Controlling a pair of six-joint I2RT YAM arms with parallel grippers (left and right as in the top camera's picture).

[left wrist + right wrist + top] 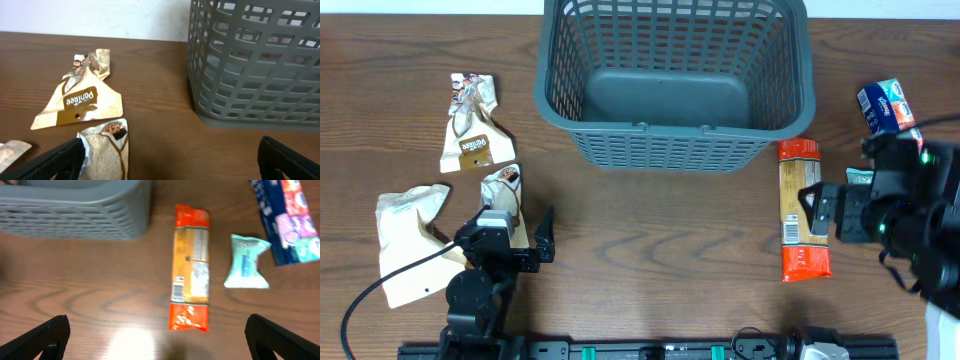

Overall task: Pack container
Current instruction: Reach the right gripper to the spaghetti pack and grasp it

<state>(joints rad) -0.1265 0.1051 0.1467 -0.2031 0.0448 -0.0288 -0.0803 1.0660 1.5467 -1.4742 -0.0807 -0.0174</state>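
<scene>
The container (670,140) is a large dark grey lattice basket at the table's far middle, with nothing showing inside; it also appears as the container (250,65) and the container (70,210). An orange packet (803,210) lies right of it, the same orange packet (191,267) ahead of my right gripper (160,340). That right gripper (820,215) hovers open beside it and holds nothing. My left gripper (520,238) is open over a small beige packet (505,190). In the left wrist view the left gripper (170,162) has the beige packet (105,150) by its left finger.
A brown-and-cream packet (475,125) and a crumpled cream packet (405,240) lie at the left. A blue tissue pack (888,108) sits at the far right, with a small teal packet (246,262) beside it. Bare wood lies between the arms in front of the basket.
</scene>
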